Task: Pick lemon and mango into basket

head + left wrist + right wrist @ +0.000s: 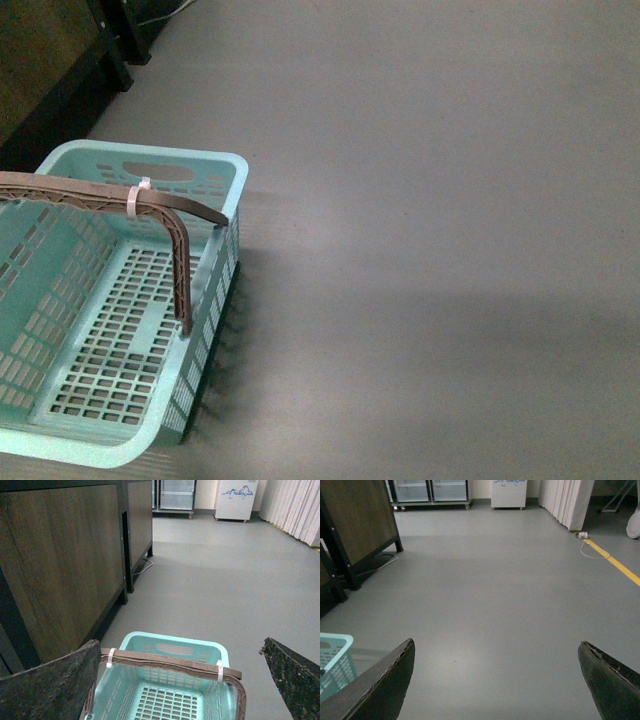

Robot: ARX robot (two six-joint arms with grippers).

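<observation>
The light teal basket (190, 165) stands on the grey floor at the lower left of the front view. Its slotted inside holds nothing that I can see. Brownish handles (90, 192), tied with a white zip tie (134, 200), stand up over it. My left gripper (180, 652) hangs open above the basket (172, 642), fingers (60, 682) wide apart. My right gripper (496, 647) is open over bare floor, with a corner of the basket (332, 652) at the edge of its view. No lemon or mango shows in any view. Neither arm appears in the front view.
A dark wooden cabinet (60, 565) on black legs stands close beside the basket. Glass-door fridges (430, 490) and a white chest (235, 500) line the far wall, with curtains (567, 500). A yellow floor line (615, 562) and a cable (587, 552) lie off to one side.
</observation>
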